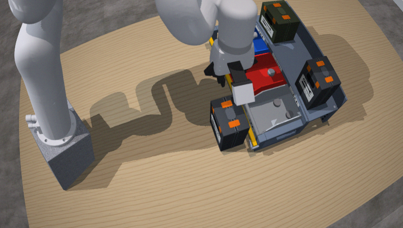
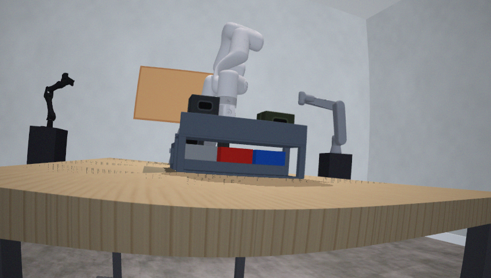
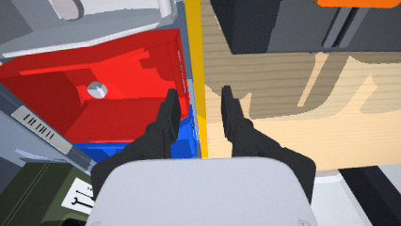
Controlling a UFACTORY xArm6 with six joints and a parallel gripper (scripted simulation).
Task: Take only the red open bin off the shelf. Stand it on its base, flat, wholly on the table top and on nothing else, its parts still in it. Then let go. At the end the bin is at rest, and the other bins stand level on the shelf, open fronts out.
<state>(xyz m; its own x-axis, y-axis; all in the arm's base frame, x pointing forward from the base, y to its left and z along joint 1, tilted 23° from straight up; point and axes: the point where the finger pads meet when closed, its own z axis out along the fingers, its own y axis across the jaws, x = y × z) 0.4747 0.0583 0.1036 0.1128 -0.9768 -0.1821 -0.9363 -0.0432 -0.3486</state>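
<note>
The red open bin (image 1: 261, 64) (image 2: 234, 155) (image 3: 127, 75) sits on the shelf (image 1: 285, 53) (image 2: 241, 129) between the grey bin (image 1: 261, 112) (image 2: 200, 152) and the blue bin (image 1: 260, 45) (image 2: 269, 157) (image 3: 105, 152). A round grey part (image 1: 271, 72) (image 3: 97, 89) lies in the red bin. My gripper (image 3: 200, 98) is partly open, pointing down, with nothing between the fingers. In the wrist view the left finger overlaps the red bin's front end and the right finger is beyond the yellow rail (image 1: 252, 135) (image 3: 197, 61). Fingertip height is unclear; the top view partly hides the fingers.
A black case (image 1: 229, 124) (image 3: 301, 28) with orange latches stands on the table (image 1: 169, 183) before the grey bin, close to the rail. Another black case (image 1: 319, 81) (image 2: 203, 104) and a green case (image 1: 280, 23) (image 2: 275, 117) (image 3: 47, 202) stand on the shelf's upper deck.
</note>
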